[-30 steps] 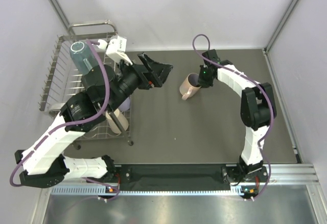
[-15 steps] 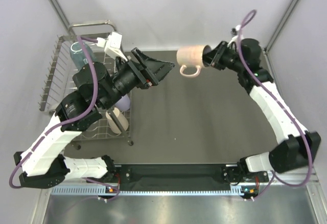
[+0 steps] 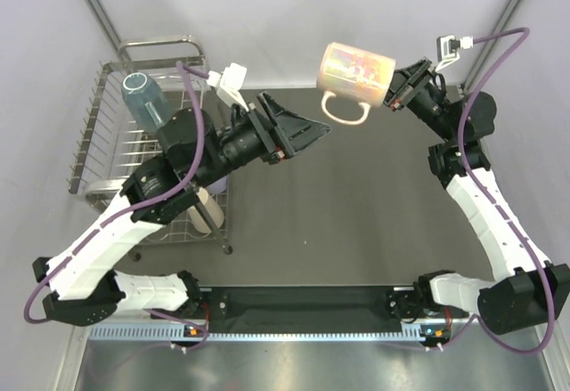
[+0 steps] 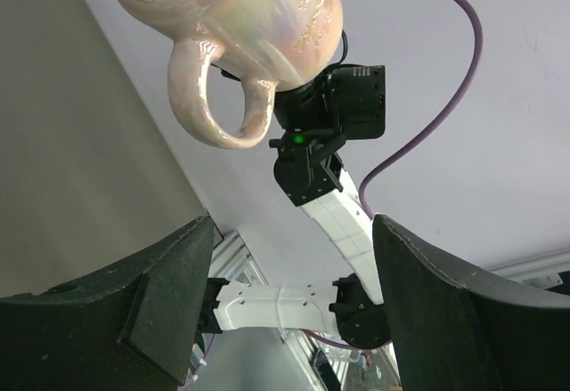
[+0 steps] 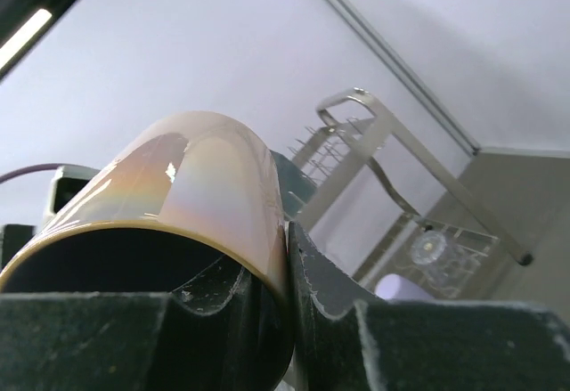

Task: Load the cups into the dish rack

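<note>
Between the right pincer's [image 5: 285,284] fingers, the mug [image 5: 205,177] is being gripped by its rim wall, one finger reaching inside the mouth and the other pressing on the outside. The mug is lying on its side high in the air, its base pointing away from that pincer and its handle hanging down. Just beyond the base and a little lower, the left pincer [image 3: 316,130] is standing wide, with nothing between its jaws, and is aiming up at the mug. In its own camera the mug [image 4: 240,17] is hanging above the gap, apart from both fingers. Well behind the left pincer, the rack [image 3: 156,45] is carrying a blue cup [image 3: 142,97] and a beige tumbler [image 3: 203,210].

This is looking like a hand-over in mid-air, the mug going from right to left because the rack is sitting on the left arm's side. Next, the left pincer is going to need to rise until its jaws are straddling the mug's body clear of the handle. It should then be closing firmly on the slick glaze before the right one is letting go.
</note>
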Robot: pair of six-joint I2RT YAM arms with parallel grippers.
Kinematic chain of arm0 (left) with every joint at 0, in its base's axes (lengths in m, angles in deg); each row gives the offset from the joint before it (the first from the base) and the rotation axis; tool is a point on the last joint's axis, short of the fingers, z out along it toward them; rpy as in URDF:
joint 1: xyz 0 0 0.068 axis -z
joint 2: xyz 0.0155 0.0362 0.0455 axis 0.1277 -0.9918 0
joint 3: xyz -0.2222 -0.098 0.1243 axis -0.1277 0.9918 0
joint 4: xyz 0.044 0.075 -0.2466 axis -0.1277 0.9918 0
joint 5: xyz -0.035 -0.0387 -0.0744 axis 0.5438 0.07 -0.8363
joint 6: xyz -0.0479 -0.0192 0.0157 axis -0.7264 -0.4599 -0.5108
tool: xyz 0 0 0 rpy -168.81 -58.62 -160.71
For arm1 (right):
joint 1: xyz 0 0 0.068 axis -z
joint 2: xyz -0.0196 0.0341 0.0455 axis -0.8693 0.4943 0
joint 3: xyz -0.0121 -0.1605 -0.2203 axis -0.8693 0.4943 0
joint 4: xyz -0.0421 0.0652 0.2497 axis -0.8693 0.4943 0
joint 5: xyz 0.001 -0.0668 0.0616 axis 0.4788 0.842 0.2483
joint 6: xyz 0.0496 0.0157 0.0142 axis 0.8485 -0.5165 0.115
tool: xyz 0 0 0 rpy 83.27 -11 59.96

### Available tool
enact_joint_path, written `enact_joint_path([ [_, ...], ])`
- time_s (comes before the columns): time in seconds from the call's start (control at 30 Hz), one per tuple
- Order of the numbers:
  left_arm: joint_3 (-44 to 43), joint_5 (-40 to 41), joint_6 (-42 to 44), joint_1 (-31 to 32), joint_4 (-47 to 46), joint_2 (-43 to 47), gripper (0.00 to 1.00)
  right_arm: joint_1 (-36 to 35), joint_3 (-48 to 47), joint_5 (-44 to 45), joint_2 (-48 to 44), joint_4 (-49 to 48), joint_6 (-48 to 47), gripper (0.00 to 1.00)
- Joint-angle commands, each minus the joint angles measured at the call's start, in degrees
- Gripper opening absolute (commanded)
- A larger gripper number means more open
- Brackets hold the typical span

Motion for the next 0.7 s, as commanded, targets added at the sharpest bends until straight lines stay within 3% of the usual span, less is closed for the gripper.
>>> enact_joint_path([
  [0.0, -0.69, -4.63, -1.43, -0.22, -5.31, -1.85, 0.77, -0.63, 0.35, 1.64, -3.62, -14.76, 8.39, 0.0],
  [0.47, -1.3, -5.08, -4.15, -1.18, -9.52, -5.81, 0.74, -8.53, 1.94, 1.64, -6.88, -14.68, 5.76, 0.0],
  [0.67, 0.8, -5.86, -6.08, -1.18, -12.77, -5.9, 0.64, -13.28, 4.13, 5.51, -8.28, -14.24, 3.3, 0.0],
])
